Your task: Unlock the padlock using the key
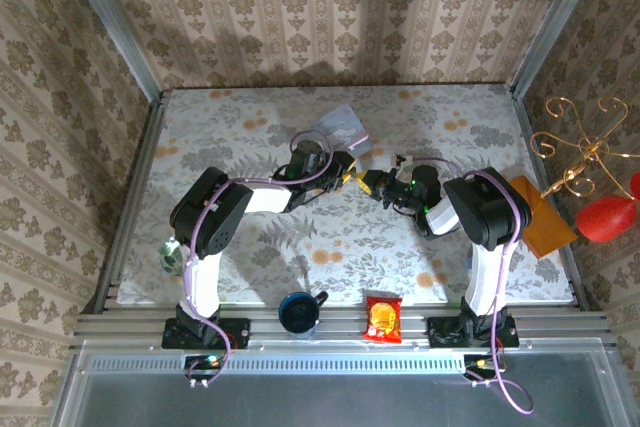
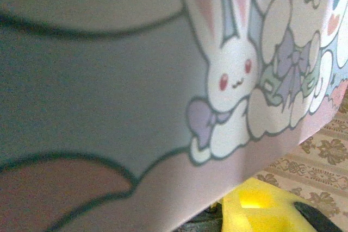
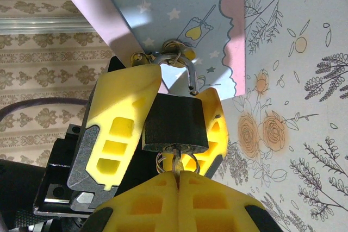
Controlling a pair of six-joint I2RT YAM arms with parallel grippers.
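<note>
Your right hand (image 3: pixel 178 177) is pinched together on the key (image 3: pixel 176 161), which is seated in the padlock (image 3: pixel 175 123). Your left hand (image 1: pixel 348 173) clamps the padlock at the box (image 3: pixel 179 4) clasp. Insertion looks done; the turn seems done too.

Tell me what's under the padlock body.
Directly under the padlock, a key with a wire key ring meets its bottom face, pinched in the shut right pincer. How far the blade sits inside the lock is hidden. That pincer covers the key's head.
</note>
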